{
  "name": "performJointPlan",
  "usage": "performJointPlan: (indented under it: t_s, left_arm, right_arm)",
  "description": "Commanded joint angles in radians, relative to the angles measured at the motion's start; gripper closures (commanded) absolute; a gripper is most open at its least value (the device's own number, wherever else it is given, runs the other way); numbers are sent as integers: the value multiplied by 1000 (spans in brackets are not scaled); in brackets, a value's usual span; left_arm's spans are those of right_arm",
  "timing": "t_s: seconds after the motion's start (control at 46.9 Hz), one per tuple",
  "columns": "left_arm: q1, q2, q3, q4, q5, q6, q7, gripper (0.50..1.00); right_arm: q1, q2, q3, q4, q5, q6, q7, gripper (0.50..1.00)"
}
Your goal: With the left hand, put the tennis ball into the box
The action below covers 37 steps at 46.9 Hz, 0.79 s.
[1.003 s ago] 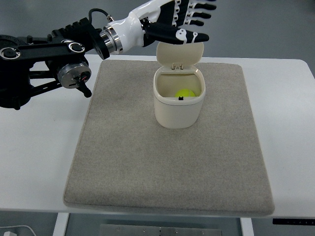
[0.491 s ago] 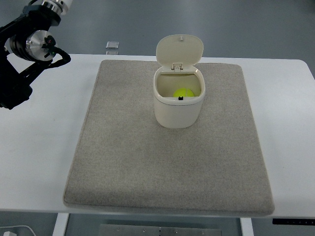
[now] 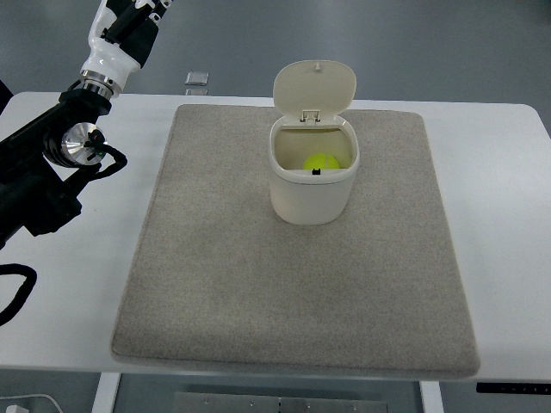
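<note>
The tennis ball (image 3: 322,162) lay inside the box (image 3: 312,188), a cream bin standing on the grey mat (image 3: 258,284) with its hinged lid (image 3: 314,86) tipped upright at the back. The mat covered most of the white table (image 3: 69,284). The left hand (image 3: 129,21) was raised at the upper left, well apart from the box and cut off by the picture's top edge, so whether its fingers were spread or curled could not be told. A small square object (image 3: 196,79) lay beyond the table's far edge.
</note>
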Motion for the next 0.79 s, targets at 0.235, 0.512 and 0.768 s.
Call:
performJointPlan:
  t_s: [0.235,0.512,0.768]
  left_arm:
    - [24,-79,-55,182,-12,-62,0,609]
    - [30,-77,-63,200,-42,-62,0,555]
    - [35,-65,-53,210,-40,-62,0,510]
  right_arm:
    - [0,0,-1,0,0,0,0,562]
    - [0,0,-1,0,0,0,1,562]
    - [0,0,0,0,0,0,0,562]
